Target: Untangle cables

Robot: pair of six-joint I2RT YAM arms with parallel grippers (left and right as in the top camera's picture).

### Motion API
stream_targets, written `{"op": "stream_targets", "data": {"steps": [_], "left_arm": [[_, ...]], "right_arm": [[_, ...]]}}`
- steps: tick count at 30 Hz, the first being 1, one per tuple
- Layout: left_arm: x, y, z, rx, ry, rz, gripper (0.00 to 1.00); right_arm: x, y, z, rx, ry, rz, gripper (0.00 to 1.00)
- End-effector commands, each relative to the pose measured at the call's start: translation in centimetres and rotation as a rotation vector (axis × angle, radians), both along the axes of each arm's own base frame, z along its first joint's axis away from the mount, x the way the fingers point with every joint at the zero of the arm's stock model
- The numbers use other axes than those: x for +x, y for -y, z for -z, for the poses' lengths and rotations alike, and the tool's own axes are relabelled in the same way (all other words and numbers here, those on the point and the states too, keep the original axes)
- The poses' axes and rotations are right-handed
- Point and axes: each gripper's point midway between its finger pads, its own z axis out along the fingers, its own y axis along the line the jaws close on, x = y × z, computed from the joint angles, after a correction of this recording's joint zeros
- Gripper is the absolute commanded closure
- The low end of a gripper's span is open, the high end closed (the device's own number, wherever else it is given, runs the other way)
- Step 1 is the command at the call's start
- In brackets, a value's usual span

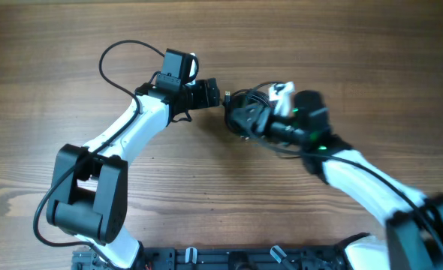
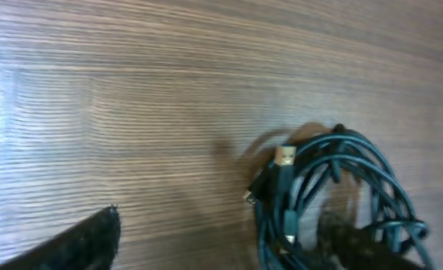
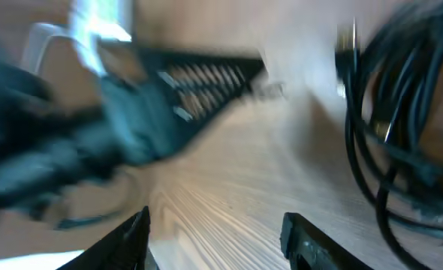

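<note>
On my left gripper [image 2: 225,251] the jaws stand apart, cables [image 2: 338,142] at four o'clock; my right gripper [image 3: 218,236] gapes likewise.

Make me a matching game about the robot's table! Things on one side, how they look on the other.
Things:
1. cables
2. table
3. plug
4. right end effector

How they look:
A. open
B. brown wood
C. black and looped
D. shiny metal

Pairs: 1-C, 2-B, 3-D, 4-A
</note>
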Motion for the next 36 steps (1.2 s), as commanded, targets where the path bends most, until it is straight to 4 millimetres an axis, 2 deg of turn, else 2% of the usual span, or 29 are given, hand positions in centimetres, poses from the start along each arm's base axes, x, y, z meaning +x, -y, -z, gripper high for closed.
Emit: {"op": "stream_targets", "data": {"steps": [1,3,4,5,6,11,12,15,17,19,23,27,29,30,32,34,35,36], "left_arm": [[-1.1,1.8,-0.5,-0.104,-0.036,0.062,0.33],[-1.3,2.3,-0.5,-0.107,-0.037,0.075,0.48],[-1.5,2.6,-0.5,-0.107,-0.037,0.083,0.61],[-1.6,3.0,-0.5,-0.107,-0.036,0.094,0.74],[-1.9,3.7,-0.4,-0.108,-0.037,0.11,0.82],[-3.2,7.0,-0.2,-0.113,-0.025,0.194,0.82],[-3.4,7.5,-0.2,-0.114,-0.02,0.208,0.8],[-3.5,7.9,-0.1,-0.088,-0.004,0.209,0.77],[-2.9,6.8,0.3,-0.026,0.014,0.167,0.74],[-2.4,5.4,0.6,0.025,0.02,0.124,0.72],[-1.9,4.3,0.7,0.037,0.017,0.093,0.65],[-1.8,4.0,0.8,0.039,0.012,0.086,0.62],[-1.8,3.9,0.8,0.04,0.01,0.086,0.62],[-1.8,3.9,0.8,0.041,0.009,0.085,0.62],[-1.9,3.8,0.9,0.042,0.007,0.085,0.61],[-1.8,3.8,0.9,0.041,0.008,0.085,0.57],[-1.8,3.9,0.8,0.04,0.009,0.085,0.52],[-1.8,3.9,0.8,0.04,0.009,0.085,0.45]], "right_arm": [[0.6,3.3,-0.1,-0.096,0.06,0.048,0.36],[1.0,5.0,1.3,-0.198,0.093,0.054,0.28],[1.3,5.7,1.9,-0.244,0.11,0.067,0.2],[1.7,6.5,2.4,-0.296,0.131,0.08,0.0],[2.2,7.3,2.8,-0.345,0.149,0.104,0.0],[2.7,7.8,3.5,-0.361,0.126,0.143,0.0],[2.5,7.9,3.9,-0.346,0.087,0.158,0.03],[1.7,8.1,6.0,-0.307,-0.081,0.208,0.43],[0.7,7.6,8.4,-0.312,-0.189,0.204,0.57],[0.0,6.2,9.8,-0.307,-0.219,0.146,0.63],[-1.2,0.7,11.0,-0.233,-0.21,0.008,0.66],[-2.4,-4.0,10.6,-0.174,-0.159,-0.072,0.68],[-2.6,-5.3,9.8,-0.149,-0.122,-0.097,0.7],[-2.6,-5.8,8.8,-0.118,-0.092,-0.119,0.7],[-2.2,-5.9,6.6,-0.068,-0.045,-0.134,0.63],[-1.6,-5.1,5.3,-0.06,-0.019,-0.117,0.41],[-1.2,-4.2,4.8,-0.066,-0.006,-0.099,0.24],[-0.6,-3.1,4.7,-0.085,0.009,-0.081,0.16]]}}
